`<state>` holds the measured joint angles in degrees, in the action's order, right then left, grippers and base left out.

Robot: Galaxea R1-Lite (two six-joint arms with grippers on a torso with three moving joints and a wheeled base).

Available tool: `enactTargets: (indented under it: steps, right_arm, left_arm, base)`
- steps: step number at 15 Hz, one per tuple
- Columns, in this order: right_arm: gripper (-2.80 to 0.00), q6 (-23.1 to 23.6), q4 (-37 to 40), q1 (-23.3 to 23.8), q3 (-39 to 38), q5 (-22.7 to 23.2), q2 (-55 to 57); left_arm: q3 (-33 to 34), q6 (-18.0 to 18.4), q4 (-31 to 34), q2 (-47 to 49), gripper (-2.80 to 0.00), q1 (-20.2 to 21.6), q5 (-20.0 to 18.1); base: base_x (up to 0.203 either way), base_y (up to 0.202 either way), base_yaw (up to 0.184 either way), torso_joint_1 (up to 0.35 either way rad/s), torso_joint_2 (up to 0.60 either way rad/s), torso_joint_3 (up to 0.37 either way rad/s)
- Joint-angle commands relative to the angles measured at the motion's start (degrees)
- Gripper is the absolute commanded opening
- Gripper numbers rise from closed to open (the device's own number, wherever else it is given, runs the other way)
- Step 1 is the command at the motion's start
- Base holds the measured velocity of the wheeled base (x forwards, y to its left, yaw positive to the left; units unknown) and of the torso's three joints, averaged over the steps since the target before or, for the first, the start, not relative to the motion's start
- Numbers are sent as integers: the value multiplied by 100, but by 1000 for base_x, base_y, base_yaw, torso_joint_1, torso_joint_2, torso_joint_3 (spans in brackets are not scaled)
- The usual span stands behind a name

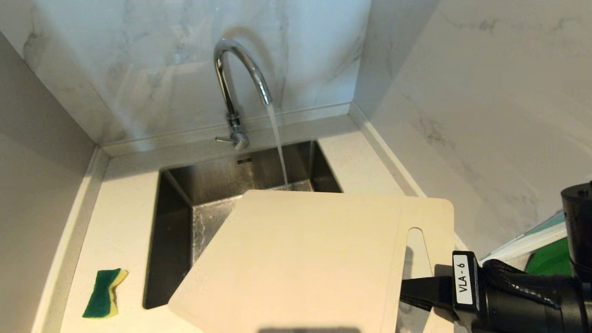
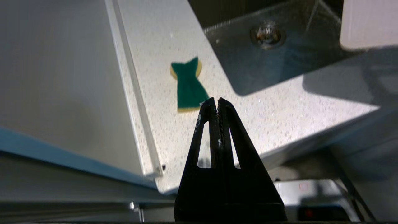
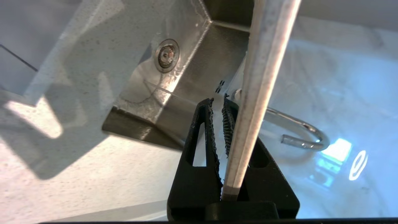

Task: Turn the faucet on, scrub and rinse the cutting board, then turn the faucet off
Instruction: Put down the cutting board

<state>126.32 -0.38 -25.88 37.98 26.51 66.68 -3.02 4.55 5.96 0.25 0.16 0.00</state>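
Observation:
The chrome faucet (image 1: 231, 78) stands behind the sink with water running from its spout into the basin. The cream cutting board (image 1: 300, 259) hangs tilted over the sink's right half, its far edge just in front of the stream. My right gripper (image 1: 418, 291) is shut on the board's slotted handle end. In the right wrist view the board's thin edge (image 3: 264, 62) runs up between the fingers of the right gripper (image 3: 217, 101), with the faucet (image 3: 298, 127) beyond. My left gripper (image 2: 217, 100) is shut and empty, above the counter's front edge near the sponge.
A green and yellow sponge (image 1: 104, 293) (image 2: 187, 85) lies on the speckled counter left of the steel sink (image 1: 175, 222). Marble walls close in the back and the right side. A green mat (image 1: 550, 259) shows at the far right.

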Motion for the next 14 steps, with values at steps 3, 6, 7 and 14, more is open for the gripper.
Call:
enactTargets:
  steps: [3,6,7,14]
  right_arm:
    - [-280,68,-9,-5,-10,18,-32]
    - [-280,68,-6,-5,-28,12,-85]
    - [-280,63,-6,-5,-28,12,-85]
    - [-280,-410,-9,9,-303,-207,-270]
  left_arm:
    - [307,212,-499,-34,-280,2,-83]
    - [311,-302,-542,-41,-280,2,-28]
    - [311,-326,-543,-37,-280,2,-30]
    - [311,-411,-552,-42,-280,-6,-26]
  base:
    - [0,0,0,0,0,0]
    - [0,0,0,0,0,0]
    - [0,0,0,0,0,0]
    - [0,0,0,0,0,0]
